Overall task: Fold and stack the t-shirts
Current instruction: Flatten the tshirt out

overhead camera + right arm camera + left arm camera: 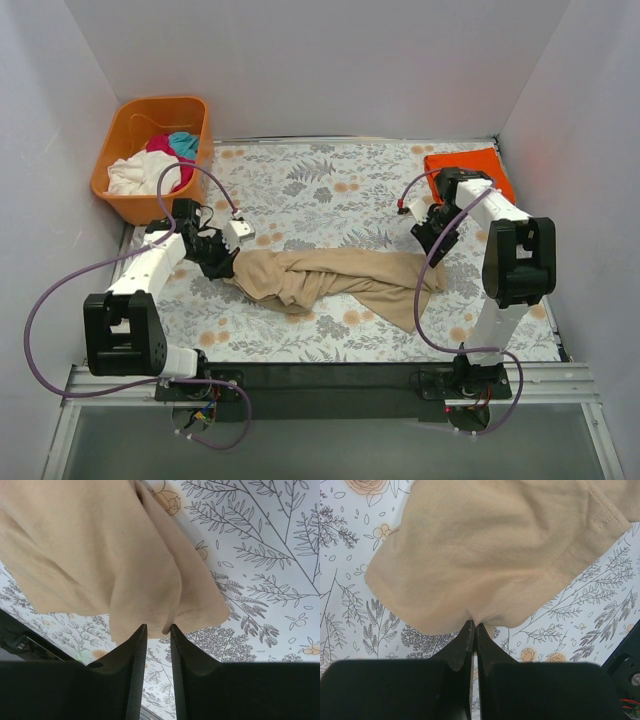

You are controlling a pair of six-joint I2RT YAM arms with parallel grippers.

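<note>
The floral-printed tabletop [330, 190] spans the whole work area between white walls. Across its near half lies the tan t-shirt [330, 275], bunched into a long crumpled band that runs from the left arm to the right arm, with 1 loose flap spilling toward the near edge. At the far-left corner, on the printed surface, sits the orange basket [120, 130]; inside it are 3 garments: a white shirt [135, 178] heaped at the near side, a magenta shirt [160, 145] and a teal shirt [184, 143] behind it. In the far-right corner the orange t-shirt [470, 165] lies flat and folded, well apart from the tan one.

The left pincer [473, 624] is closed tight on the tan t-shirt's left end, the cloth puckering where the 2 tips meet. The right pincer [157, 626] stands parted with a narrow gap, its tips at the stitched hem of the shirt's right end without clamping it.
</note>
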